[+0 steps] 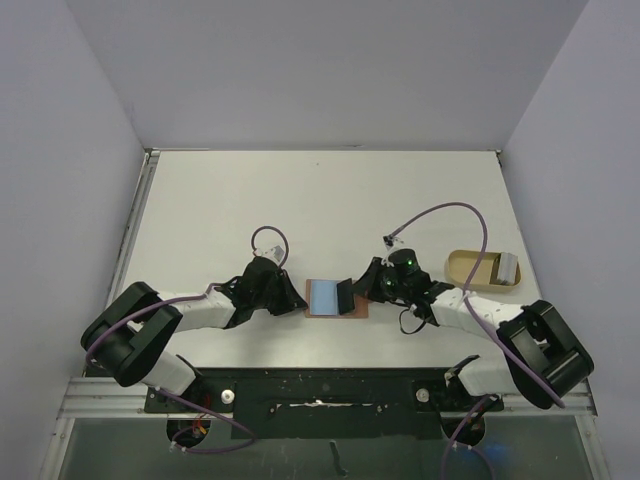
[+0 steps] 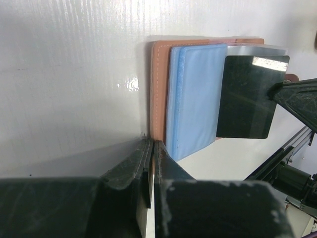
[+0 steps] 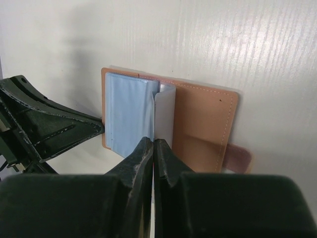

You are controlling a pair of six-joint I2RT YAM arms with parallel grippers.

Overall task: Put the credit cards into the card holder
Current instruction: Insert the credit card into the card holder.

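The card holder (image 1: 345, 310) lies open on the table between the arms, reddish-brown leather with pale blue sleeves (image 2: 195, 99) on its left half. My left gripper (image 1: 297, 297) is shut on the holder's left edge (image 2: 158, 89), pinning it down. My right gripper (image 1: 355, 290) is shut on a credit card (image 3: 164, 116) and holds it on edge over the holder's middle (image 3: 203, 124), by the blue sleeves (image 3: 126, 114). The card looks dark and glossy in the left wrist view (image 2: 250, 96). The snap tab (image 3: 237, 158) sticks out on the right.
A tan oval tray (image 1: 470, 266) stands at the right, beyond my right arm, with a grey-blue flat card-like piece (image 1: 511, 268) in it. The table's front edge runs well in front of the holder.
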